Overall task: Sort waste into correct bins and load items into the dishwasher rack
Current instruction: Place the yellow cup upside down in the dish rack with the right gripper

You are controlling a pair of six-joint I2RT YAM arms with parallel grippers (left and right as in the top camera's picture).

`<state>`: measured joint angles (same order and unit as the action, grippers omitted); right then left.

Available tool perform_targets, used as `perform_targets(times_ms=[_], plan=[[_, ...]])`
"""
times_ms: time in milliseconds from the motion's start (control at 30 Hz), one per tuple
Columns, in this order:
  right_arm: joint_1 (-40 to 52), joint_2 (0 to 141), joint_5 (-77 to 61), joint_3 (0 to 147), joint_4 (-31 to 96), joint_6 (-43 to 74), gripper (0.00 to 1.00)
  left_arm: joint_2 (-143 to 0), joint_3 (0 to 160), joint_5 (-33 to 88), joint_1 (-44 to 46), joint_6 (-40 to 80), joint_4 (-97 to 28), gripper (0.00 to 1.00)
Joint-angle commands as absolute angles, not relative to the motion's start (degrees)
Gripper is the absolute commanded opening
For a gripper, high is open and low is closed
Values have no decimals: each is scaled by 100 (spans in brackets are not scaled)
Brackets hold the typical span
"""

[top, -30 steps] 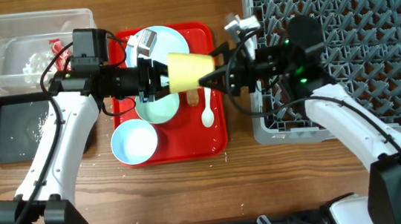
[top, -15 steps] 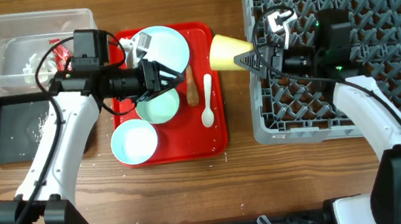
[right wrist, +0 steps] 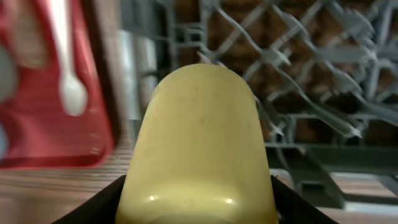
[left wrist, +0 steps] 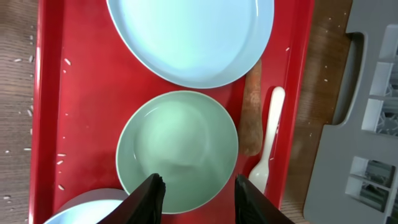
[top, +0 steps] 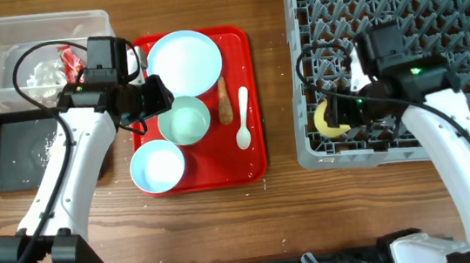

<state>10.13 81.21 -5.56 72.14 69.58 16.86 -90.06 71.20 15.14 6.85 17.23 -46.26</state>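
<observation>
My right gripper (top: 344,113) is shut on the yellow cup (top: 330,118), held over the left edge of the grey dishwasher rack (top: 432,6); the cup (right wrist: 199,143) fills the right wrist view. My left gripper (left wrist: 198,190) is open and empty above the pale green-blue bowl (left wrist: 177,149) on the red tray. The pale blue plate (top: 184,62), the second bowl (top: 157,168), the white spoon (top: 243,119) and the brown carrot-shaped piece (top: 224,101) lie on the tray. The clear tub (top: 9,59) holds a red wrapper (top: 68,60) and white tissue (top: 39,75).
The red serving tray (top: 255,160) lies at the centre left. The black tray (top: 19,154) with white crumbs sits below the clear tub at the far left. Bare wood runs between the red tray and the rack.
The cup passed from my left gripper to the right, which carried it right and down over the rack's left edge. My left gripper opened and drew back left over the bowl.
</observation>
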Motion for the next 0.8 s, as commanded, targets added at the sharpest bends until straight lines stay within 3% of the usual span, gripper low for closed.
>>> perform_targets(times_ms=[0,100,167,233,267,400,533,767], plan=[[1050,8619,-43,7262,7076,1802,31,-8914,7201,1404,701,1712,-4637,37],[1050,9107,-357,7262,6987,1669,31,-8914,7201,1404,701,1710,-4703,38],[1055,9292,-703,7262,6930,1472,38,-8914,7201,1404,701,1710,-4698,38],[1055,9321,-714,7266,6897,1509,65,-8914,7201,1404,701,1710,-4698,39],[1055,9312,-731,7288,6855,1520,68,-8914,7201,1404,701,1710,-4698,40],[1055,9238,-733,7752,6995,1518,70,-8914,7201,1402,701,1710,-4696,44],[1055,9223,-733,8307,7166,1500,79,-8914,7201,1402,701,1710,-4698,46],[1175,9100,-753,8613,7116,1459,74,-8914,7201,1404,701,1710,-4692,47]])
